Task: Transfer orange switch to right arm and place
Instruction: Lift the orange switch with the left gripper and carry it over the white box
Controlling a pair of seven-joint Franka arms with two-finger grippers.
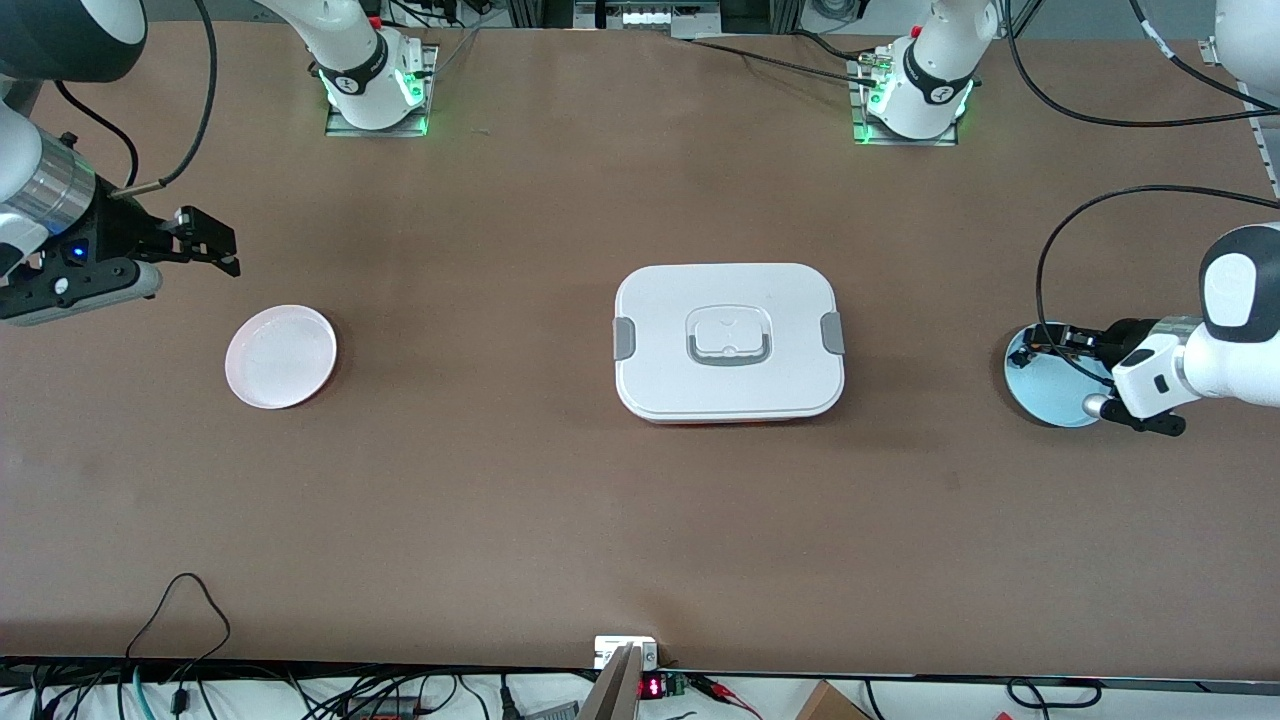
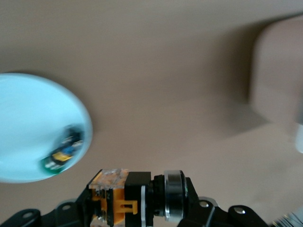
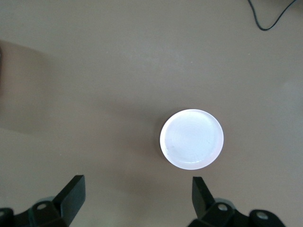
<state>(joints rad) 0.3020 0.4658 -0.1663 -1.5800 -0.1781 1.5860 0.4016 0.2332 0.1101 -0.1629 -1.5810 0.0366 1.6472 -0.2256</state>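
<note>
**Left gripper holds the orange switch over the blue plate; right arm waits with jaws spread**

The brown bench (image 1: 500,480) carries everything, and the biggest thing on it is a white lidded container (image 1: 728,341) with grey side clasps and a recessed handle, sitting at the middle.

The right arm (image 1: 40,190) (silver wrist cylinder, blue light) waits at its own end of the bench. Its right gripper (image 1: 205,243) hangs above the bench close to a white plate (image 1: 281,356), and the right wrist view shows the same plate (image 3: 191,139) lying flat between two black fingers (image 3: 72,191) that stand well apart, grasping nothing.

At the left arm's end of the bench, the left gripper (image 1: 1062,343) is over a pale blue plate (image 1: 1040,395). Its jaws are clenched on the orange switch (image 2: 137,198), seen best in the left wrist view: a black body with an orange clip and band and a silvery ring, lying sideways in the grasp, with the blue plate (image 2: 28,123) below it. In the front view the switch itself is too small to make out among the fingers.

Smallest of all, a second little switch (image 2: 62,153) with a green end lies on the blue plate near its rim, blurred.
</note>
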